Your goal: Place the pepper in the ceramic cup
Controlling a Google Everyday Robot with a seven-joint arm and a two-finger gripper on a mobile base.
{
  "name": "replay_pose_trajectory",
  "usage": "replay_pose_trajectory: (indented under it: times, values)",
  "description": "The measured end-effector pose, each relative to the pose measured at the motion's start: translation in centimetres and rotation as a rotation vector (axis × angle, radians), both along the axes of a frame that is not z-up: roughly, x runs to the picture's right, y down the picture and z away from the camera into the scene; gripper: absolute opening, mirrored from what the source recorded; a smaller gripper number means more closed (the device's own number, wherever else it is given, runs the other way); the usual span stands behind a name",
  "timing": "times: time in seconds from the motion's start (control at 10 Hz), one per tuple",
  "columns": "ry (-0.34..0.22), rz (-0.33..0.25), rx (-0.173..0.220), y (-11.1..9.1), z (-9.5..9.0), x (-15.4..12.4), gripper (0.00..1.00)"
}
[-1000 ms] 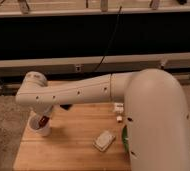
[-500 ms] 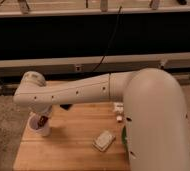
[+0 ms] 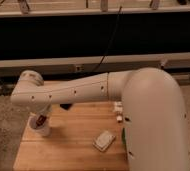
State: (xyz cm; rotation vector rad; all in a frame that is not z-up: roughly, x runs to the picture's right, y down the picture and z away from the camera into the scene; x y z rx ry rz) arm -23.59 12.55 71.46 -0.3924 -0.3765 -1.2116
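Wooden table (image 3: 78,146), tool (image 3: 40,120) over ceramic cup (image 3: 44,132)

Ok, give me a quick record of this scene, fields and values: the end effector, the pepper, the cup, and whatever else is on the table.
surface: wooden table
arm: white, reaching from right to left above the table's rear
end effector: shut, pointing down at the cup's mouth
pepper: dark red, at the cup's mouth by the end effector; grip cannot be told
ceramic cup: white, upright, near the table's left edge
other: pale flat object lying near the table's middle
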Motion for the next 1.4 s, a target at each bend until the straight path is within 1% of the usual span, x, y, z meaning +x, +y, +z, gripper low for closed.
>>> replay_pose_trajectory:
  times: [0.6,1.1,1.4]
  values:
    - [0.009,-0.015,0.013,-0.4,-0.4,-0.6,0.00]
    - [0.029,-0.014,0.019,0.0,-0.4,-1.2,0.00]
    - [0.040,-0.002,0.021,0.2,-0.5,-1.0,0.00]
